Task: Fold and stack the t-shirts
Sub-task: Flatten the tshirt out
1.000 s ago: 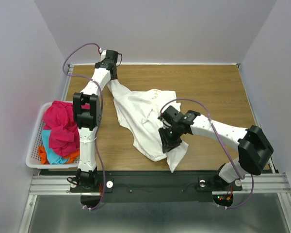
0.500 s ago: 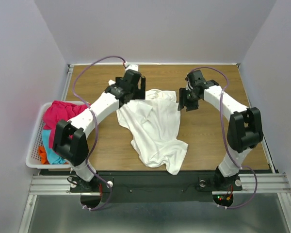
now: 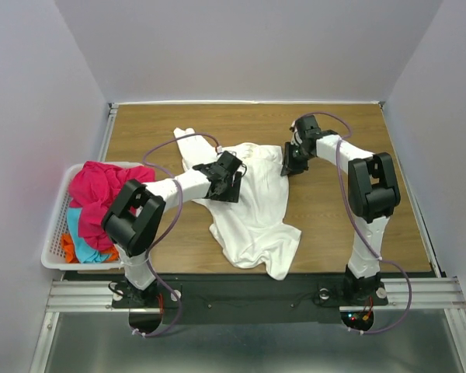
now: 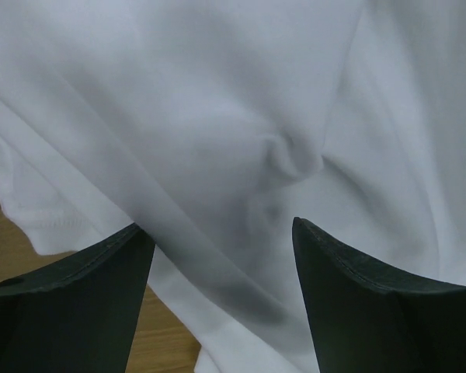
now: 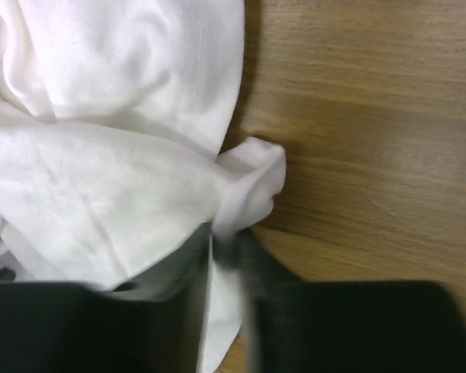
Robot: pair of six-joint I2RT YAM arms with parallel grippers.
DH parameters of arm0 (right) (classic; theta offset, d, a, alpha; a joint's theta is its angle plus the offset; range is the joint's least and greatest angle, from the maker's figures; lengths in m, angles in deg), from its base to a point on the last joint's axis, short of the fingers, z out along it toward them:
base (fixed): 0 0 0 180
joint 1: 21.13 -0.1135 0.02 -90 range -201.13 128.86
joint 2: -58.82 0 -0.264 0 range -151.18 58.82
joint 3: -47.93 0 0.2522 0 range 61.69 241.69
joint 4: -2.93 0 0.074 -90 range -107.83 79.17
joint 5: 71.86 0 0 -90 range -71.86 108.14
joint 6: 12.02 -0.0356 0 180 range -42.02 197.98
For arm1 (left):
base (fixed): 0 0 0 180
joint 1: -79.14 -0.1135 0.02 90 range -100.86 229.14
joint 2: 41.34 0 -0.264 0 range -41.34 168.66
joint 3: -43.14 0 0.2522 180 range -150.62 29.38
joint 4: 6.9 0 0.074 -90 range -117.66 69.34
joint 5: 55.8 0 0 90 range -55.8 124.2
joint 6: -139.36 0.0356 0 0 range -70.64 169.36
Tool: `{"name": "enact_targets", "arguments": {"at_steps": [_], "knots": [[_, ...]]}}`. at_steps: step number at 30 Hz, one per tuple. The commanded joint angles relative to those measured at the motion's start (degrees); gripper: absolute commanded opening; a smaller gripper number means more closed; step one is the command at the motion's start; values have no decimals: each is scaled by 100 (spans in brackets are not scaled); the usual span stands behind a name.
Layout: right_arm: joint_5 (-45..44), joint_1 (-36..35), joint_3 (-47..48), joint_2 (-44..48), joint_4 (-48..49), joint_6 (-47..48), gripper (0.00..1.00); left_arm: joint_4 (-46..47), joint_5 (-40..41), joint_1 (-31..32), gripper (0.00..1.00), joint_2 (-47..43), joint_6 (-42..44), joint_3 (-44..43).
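- The white shirt lies rumpled in the middle of the bench, not yet spread flat. The step in hand looks like opening it out before any fold.
- The right end effector is pinched on a small fold at the shirt's far right edge. The left end effector hangs over the cloth's left half with its jaws wide and nothing held.
- To do this well, the left side should probably close on a true edge or corner, not on the middle of the panel. A grip mid-panel would likely bunch the layers instead of stretching them.
- With both holds set, drawing the two apart, low and even, should take out the twist. A hard pull risks slipping the thin pinch on the right.
- The pink shirt, cyan shirt and orange shirt sit heaped in the basket at the left, waiting their turn.
- Only the overhead view shows the whole outline of the shirt, the basket and where each arm stands.
- The left wrist view shows what the overhead cannot: a small pucker of cloth between the spread fingers, and a hemmed edge with bare bench just beside it at lower left.
- The right wrist view alone proves the grip: cloth squeezed in the narrow gap of the right end effector, a nub of fabric poking out beyond it.
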Motion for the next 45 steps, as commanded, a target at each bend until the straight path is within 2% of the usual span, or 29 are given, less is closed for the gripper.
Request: {"name": "enact_targets", "arguments": {"at_steps": [1, 2, 4, 5, 7, 9, 12, 14, 17, 19, 20, 22, 23, 25, 27, 31, 33, 37, 40, 45], "knots": [[550, -26, -195, 188, 346, -25, 9, 281, 80, -158, 77, 474, -64, -55], [586, -26, -308, 320, 346, -26, 1, 298, 71, -228, 69, 589, -55, -81], [491, -35, -598, 897, 337, -26, 1, 273, 1, -490, 56, 913, -2, -238], [377, -35, -687, 1119, 328, -34, 1, 203, 18, -588, 45, 1011, 50, -318], [-148, -27, -923, 1646, 276, -78, 1, 158, 70, -860, 38, 1257, 138, -598], [-466, -26, -1065, 2393, 100, -157, 1, 44, 150, -1054, 37, 1416, 296, -984], [-364, -35, -1355, 3185, -163, -298, 1, -167, 273, -1388, 37, 1741, 533, -1600], [338, -88, -1627, 3502, -295, -403, 1, -307, 404, -1589, 37, 1943, 639, -1908], [1008, -535, -1944, 3810, -409, -517, 1, -431, 527, -1757, 37, 2172, 859, -2453], [1070, -1237, -2015, 3750, -524, -614, 4, -475, 545, -1828, 40, 2225, 965, -2787], [1105, -1692, -2006, 3671, -568, -623, 14, -466, 563, -1828, 46, 2207, 1060, -2893], [1149, -1898, -1988, 3530, -621, -623, 27, -414, 546, -1819, 54, 2085, 1088, -2876], [1062, -1933, -1988, 3477, -647, -649, 33, -344, 511, -1828, 65, 1893, 1105, -2833], [285, -1925, -1866, 3564, -691, -667, 48, -264, 484, -1819, 78, 1472, 1105, -2571], [-123, -1829, -1586, 3591, -875, -510, 54, -168, 493, -1784, 90, 928, 1097, -2150], [-950, -1390, -1487, 3495, -973, -360, 52, -158, 580, -1626, 95, -109, 956, -1349], [-1346, -1153, -1566, 3267, -955, -281, 44, -167, 686, -1372, 95, -533, 868, -832], [-1426, -915, -1724, 2802, -657, -254, 33, -272, 651, -766, 91, -1368, 404, -154], [-1356, -800, -1786, 2449, -253, -350, 31, -185, 353, -475, 84, -1519, 35, 260], [-1338, -651, -1795, 1913, 169, -561, 31, 88, 97, -439, 74, -1195, -55, 543]]}}
